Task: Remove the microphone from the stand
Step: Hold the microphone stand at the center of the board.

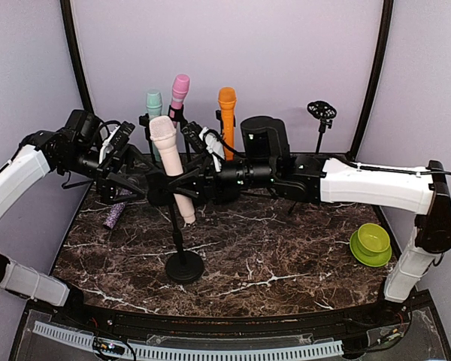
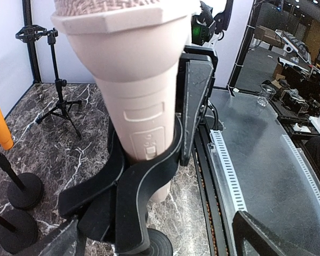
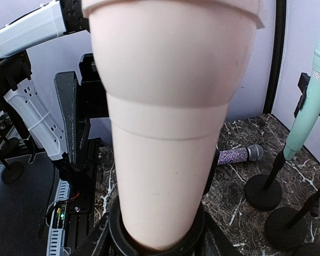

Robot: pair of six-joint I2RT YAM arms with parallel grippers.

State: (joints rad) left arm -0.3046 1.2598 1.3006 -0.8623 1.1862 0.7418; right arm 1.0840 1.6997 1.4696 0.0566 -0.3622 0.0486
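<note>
I saw the stiff, smooth pink microphone seated in its stand; right gripper clamped its body, left gripper apart beside it.

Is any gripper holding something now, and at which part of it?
The right gripper grips the pale pink microphone around its body, just above the stand clip. The left gripper is open, holding nothing.

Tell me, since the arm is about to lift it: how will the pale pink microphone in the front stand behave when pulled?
The pale pink microphone looks like rigid, smooth plastic, so it may slip in the fingers. Its body tapers downward into the clip, so it should probably slide out upward. The stand has a small round base and may tip if pulled sideways.
</note>
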